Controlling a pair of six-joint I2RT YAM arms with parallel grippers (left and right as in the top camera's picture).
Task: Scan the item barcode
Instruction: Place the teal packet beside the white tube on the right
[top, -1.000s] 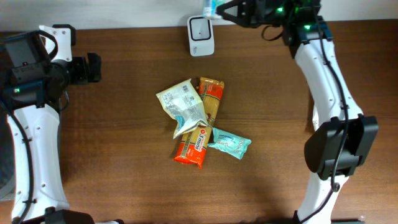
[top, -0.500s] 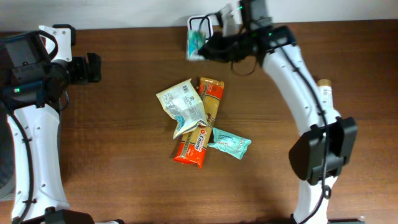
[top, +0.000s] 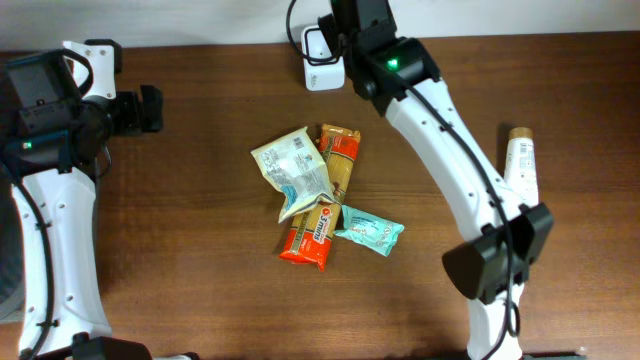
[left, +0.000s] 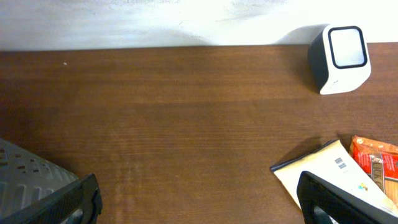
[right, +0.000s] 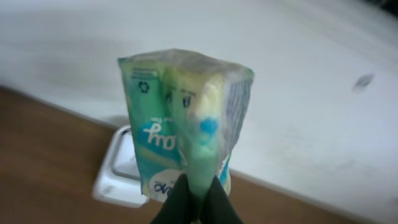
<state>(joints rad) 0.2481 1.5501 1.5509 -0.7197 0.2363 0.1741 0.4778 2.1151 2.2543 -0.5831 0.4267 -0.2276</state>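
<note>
My right gripper is shut on the bottom seam of a teal and green snack packet, which stands upright above the fingers. Just behind and below the packet is the white barcode scanner, against the back wall. From overhead the right arm reaches to the scanner and hides the packet. My left gripper hangs open at the far left with nothing between its fingers. The scanner shows in the left wrist view too.
A pile lies mid-table: a cream packet, a long red-orange and brown packet and a teal packet. A pale bottle lies at the right. A grey basket sits at the left.
The right arm has shifted left and turned its gripper near the scanner, carrying the teal and green packet, uncovering the bottle at the right. The left arm has not moved.
</note>
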